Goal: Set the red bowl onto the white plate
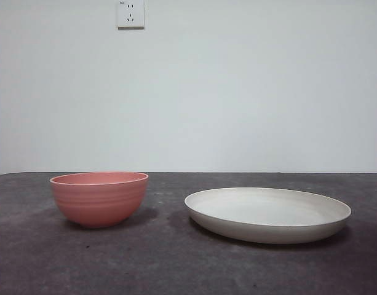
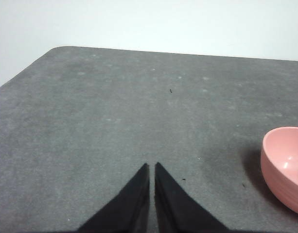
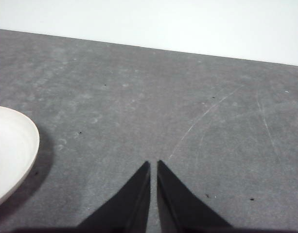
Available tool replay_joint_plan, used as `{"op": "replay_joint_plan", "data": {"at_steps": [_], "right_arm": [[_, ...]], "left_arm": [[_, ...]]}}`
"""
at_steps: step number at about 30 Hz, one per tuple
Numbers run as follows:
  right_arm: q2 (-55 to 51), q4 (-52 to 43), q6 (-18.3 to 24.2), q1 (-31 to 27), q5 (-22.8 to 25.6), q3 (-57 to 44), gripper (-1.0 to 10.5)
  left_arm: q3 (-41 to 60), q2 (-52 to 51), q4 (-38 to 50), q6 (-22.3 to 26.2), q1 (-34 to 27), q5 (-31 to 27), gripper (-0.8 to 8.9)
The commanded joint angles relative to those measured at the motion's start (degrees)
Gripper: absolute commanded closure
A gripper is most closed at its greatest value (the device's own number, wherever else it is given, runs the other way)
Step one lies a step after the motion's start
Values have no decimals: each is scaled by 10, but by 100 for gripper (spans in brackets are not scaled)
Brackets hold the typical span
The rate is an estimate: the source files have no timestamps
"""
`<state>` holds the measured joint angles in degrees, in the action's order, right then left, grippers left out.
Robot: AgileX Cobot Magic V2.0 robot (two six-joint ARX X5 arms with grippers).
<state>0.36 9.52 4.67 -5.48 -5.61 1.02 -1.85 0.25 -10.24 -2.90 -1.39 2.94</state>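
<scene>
Bowl (image 1: 99, 198) sits at the plate's (image 1: 268, 215) nine o'clock on the desk (image 1: 176, 264), untouched, since we see both grippers (image 2: 152, 167) (image 3: 153, 165) waiting apart, jaws closed and empty.

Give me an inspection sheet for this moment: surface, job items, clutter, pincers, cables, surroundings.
Surface: dark grey mat, faint scratches and small specks.
Job's things: red bowl upright on the mat, empty; white plate beside it, apart, nothing on it. Bowl not yet on plate.
Clutter: nothing seen.
Grippers: left pincer shut, holding nothing, above the mat near the bowl; right pincer shut, holding nothing, near the plate's edge.
Cables: nothing seen.
Surroundings: plain white wall with a wall socket.
</scene>
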Motion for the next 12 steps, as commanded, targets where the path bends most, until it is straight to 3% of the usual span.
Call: {"op": "replay_joint_plan", "data": {"at_steps": [1,9,12], "right_arm": [[-2,-5,2,-1,0,-4,927],[-2,-6,-4,0,-4,-4,927],[-2,-5,-64,0,-7,-4,927]], "left_arm": [[12,-1,-4,3,-1,-1,794],[12,-1,-4,2,-1,-2,794],[12,-1,-4,3,-1,-2,794]]}}
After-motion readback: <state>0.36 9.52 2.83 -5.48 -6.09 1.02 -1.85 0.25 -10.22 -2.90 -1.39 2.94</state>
